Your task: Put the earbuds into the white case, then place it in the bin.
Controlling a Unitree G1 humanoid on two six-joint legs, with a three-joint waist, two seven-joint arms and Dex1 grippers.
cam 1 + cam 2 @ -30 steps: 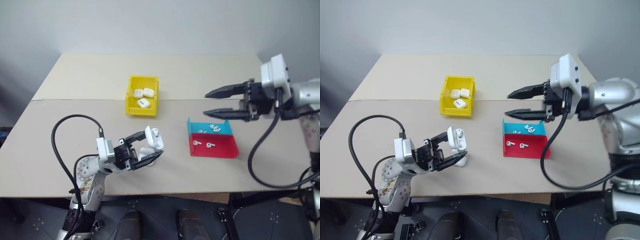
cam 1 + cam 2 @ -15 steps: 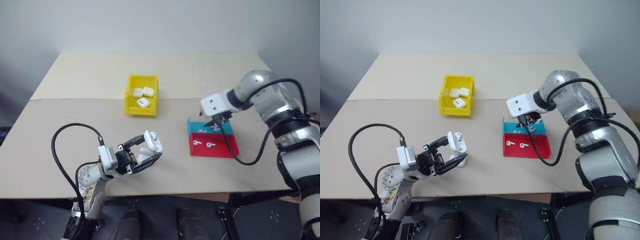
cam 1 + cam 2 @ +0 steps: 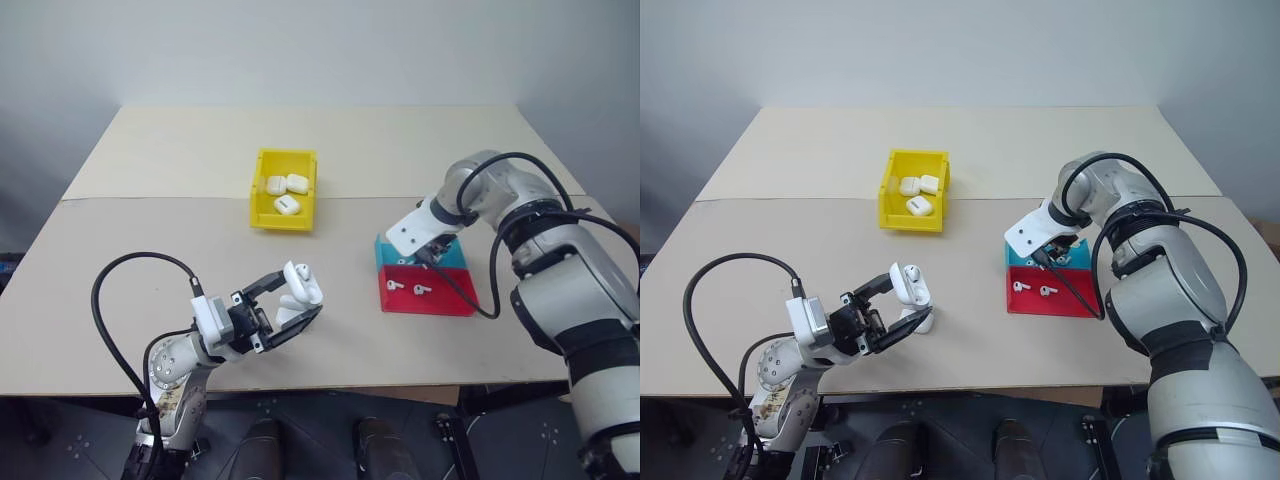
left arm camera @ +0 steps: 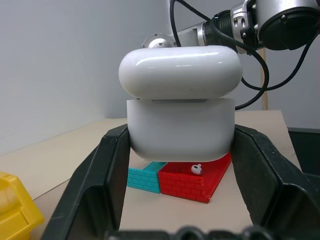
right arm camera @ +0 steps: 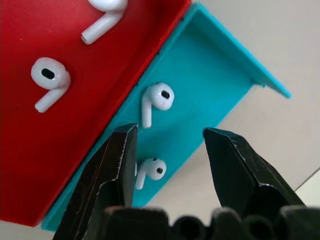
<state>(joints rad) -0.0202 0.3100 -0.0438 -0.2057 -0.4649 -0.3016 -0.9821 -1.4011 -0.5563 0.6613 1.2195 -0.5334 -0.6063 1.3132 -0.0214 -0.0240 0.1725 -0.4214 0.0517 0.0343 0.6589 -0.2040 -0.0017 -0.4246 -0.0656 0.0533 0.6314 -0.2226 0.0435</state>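
Pointing steeply down with jaws spread, the right gripper hangs over the teal tray, an earbud lying just beside one finger.

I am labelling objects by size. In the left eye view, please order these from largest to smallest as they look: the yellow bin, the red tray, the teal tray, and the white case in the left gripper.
1. yellow bin
2. red tray
3. teal tray, partly hidden by the right gripper, so unsure
4. white case, held nearer the camera by the left gripper
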